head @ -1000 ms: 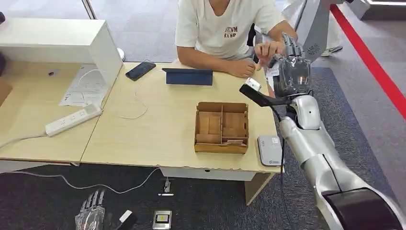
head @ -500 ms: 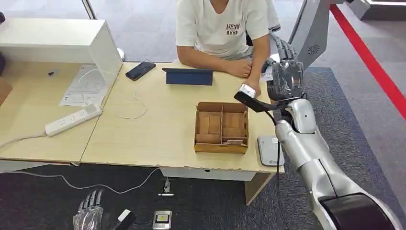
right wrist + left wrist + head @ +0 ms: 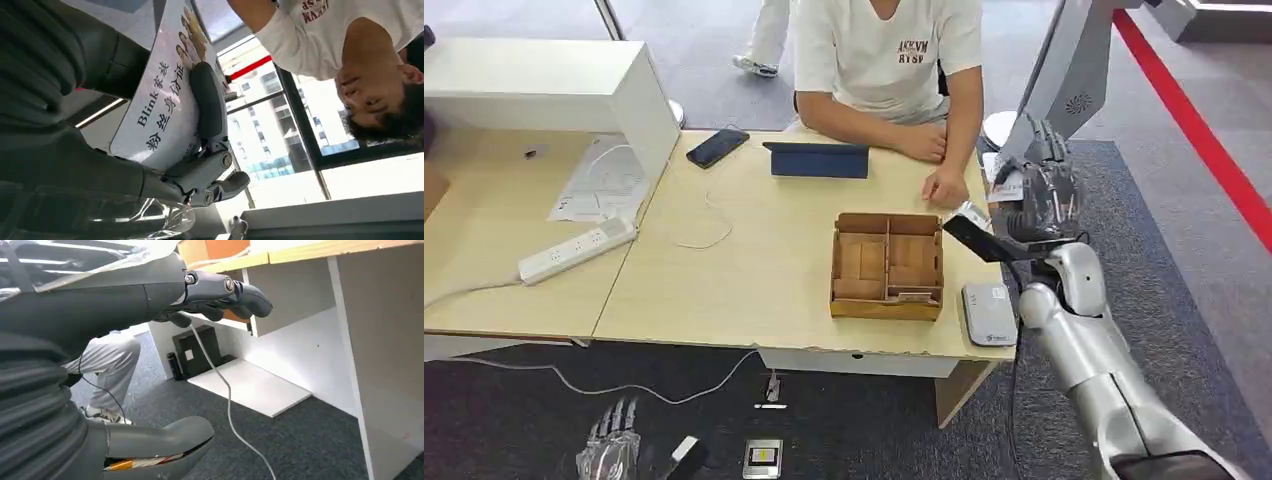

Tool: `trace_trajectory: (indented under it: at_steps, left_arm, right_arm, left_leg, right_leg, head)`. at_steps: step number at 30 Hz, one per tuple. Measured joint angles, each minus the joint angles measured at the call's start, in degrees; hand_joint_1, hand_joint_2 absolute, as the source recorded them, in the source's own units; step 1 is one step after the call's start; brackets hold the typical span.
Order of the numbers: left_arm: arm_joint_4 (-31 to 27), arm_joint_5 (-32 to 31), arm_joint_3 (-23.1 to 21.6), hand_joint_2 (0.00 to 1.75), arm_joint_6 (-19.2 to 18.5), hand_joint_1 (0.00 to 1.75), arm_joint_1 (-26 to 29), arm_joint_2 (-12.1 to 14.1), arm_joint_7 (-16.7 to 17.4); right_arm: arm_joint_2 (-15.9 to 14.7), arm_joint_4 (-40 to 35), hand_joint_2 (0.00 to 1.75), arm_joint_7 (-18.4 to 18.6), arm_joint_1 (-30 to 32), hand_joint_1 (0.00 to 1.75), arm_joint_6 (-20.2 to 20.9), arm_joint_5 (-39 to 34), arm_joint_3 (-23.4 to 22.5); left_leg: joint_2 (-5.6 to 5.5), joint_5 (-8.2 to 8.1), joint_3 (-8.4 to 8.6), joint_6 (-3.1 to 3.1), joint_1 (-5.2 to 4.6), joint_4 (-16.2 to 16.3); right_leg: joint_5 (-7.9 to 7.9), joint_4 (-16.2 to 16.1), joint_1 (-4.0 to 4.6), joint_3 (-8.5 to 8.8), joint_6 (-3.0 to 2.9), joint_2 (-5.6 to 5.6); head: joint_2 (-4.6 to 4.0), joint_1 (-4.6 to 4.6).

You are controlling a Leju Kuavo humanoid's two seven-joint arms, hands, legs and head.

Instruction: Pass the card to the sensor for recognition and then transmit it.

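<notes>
The right hand point(image 3: 1039, 190) holds the card point(image 3: 162, 107), up in the air past the far right end of the tabletop point(image 3: 754, 260). The card looks thin, light, smooth and a bit bendy, so it could slip; holding it flat by one edge seems best. The grey sensor point(image 3: 987, 313) lies on the tabletop, nearer the robot. A wooden box point(image 3: 887, 265) sits just beside the sensor. A person's hand point(image 3: 946, 187) rests near the card. The left hand point(image 3: 611, 445) is held level just below tabletop height, holding nothing, fingers apart.
</notes>
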Motion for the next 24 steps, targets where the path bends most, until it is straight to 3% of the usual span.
trace_trajectory:
  at_steps: [7, 24]
  left_arm:
    - [0.0, 0.0, 1.4, 1.75, 0.0, 0.0, -0.3, -0.7, -0.9]
    - [0.0, 0.0, 6.8, 1.75, 0.0, 0.0, -1.3, -2.0, -4.4]
  right_arm:
    - [-2.8, 0.7, 1.75, -0.5, 3.2, 1.75, -1.0, -2.2, 0.1]
    - [-5.4, 4.4, 1.75, -0.7, 8.3, 1.75, -1.4, -3.3, 0.9]
  left_leg:
    - [0.0, -0.01, -0.01, 0.0, 0.01, 0.0]
    - [-0.01, -0.01, -0.03, 0.01, 0.0, 0.0]
  right_leg:
    - [0.0, 0.0, 0.01, -0.01, 0.0, 0.0]
    - [-0.01, 0.0, 0.0, -0.02, 0.0, 0.0]
  head:
    - [0.0, -0.02]
    - [0.0, -0.02]
